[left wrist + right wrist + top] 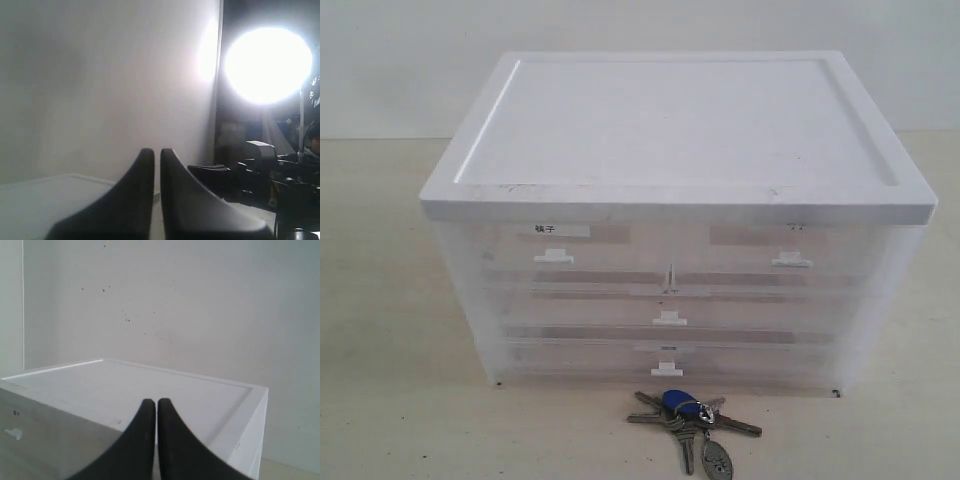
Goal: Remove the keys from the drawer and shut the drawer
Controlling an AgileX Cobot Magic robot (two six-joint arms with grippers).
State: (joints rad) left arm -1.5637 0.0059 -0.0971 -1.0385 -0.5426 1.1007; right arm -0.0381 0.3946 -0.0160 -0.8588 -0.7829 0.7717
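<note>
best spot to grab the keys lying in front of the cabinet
Probably the blue fob, where the bunch is joined. Come from straight above: the keys lie flat and fanned on the table, with the cabinet close behind.

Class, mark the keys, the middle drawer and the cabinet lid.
keys [695, 424]: exterior view, middle of the bunch.
middle drawer [669, 320]: exterior view, white tab handle.
cabinet lid [670, 120]: exterior view, flat centre.

White-topped cabinet [680, 130] stands on pale table [400, 420].
</note>
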